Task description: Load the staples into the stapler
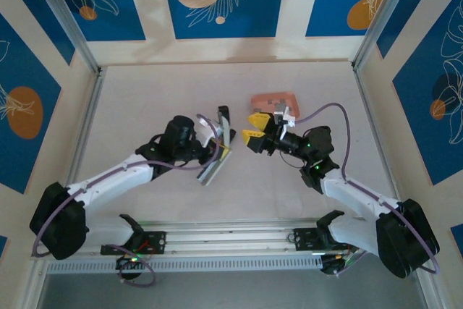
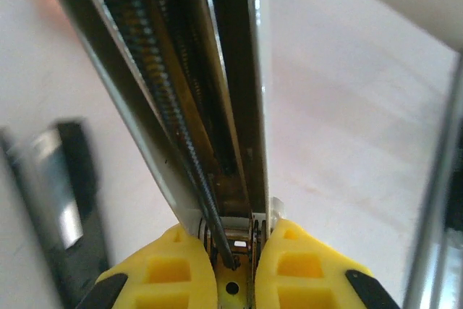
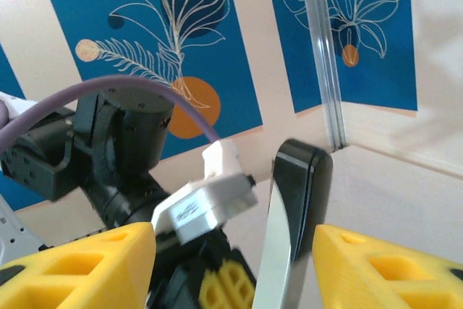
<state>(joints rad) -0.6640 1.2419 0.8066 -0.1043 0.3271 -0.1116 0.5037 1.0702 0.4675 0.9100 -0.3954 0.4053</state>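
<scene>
Left gripper [image 2: 235, 255] clamps the opened stapler [image 1: 219, 144]; right gripper [image 1: 253, 127] gapes empty beside it, pink tray [image 1: 273, 99] just behind.

Salmon-pink rectangular plastic tray [image 1: 286, 97] sits mid-table on the pale tabletop [image 1: 145, 92], blue leaf-printed wall panels [image 1: 246, 5] all around.

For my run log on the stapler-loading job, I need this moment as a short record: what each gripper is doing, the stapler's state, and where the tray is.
left gripper: shut on the stapler, clamping the near end of its metal rail
right gripper: open, fingers a short way from the stapler's black-tipped arm
stapler state: hinged open, spring and channel exposed
tray: salmon-pink, just beyond the right gripper
staples: too small to make out on the tray
</scene>
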